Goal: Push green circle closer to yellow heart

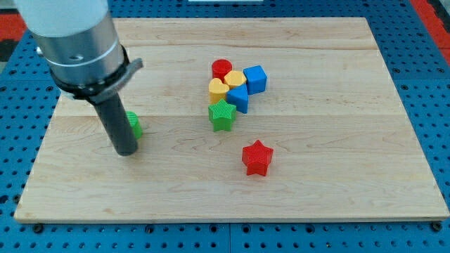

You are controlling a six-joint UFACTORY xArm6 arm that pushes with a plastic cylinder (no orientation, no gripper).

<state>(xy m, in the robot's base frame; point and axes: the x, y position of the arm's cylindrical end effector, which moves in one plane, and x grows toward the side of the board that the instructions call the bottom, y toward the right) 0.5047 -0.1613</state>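
The green circle [133,124] lies at the view's left on the wooden board, mostly hidden behind my rod. My tip [126,150] rests on the board just below and left of it, touching or nearly touching it. The yellow heart [219,88] sits near the view's centre top in a cluster of blocks, well to the right of the green circle.
The cluster holds a red cylinder [222,69], a yellow block [235,79], a blue cube [255,79], a blue block [239,98] and a green star [222,114]. A red star [256,157] lies alone below. The board's edge [28,190] borders a blue pegboard.
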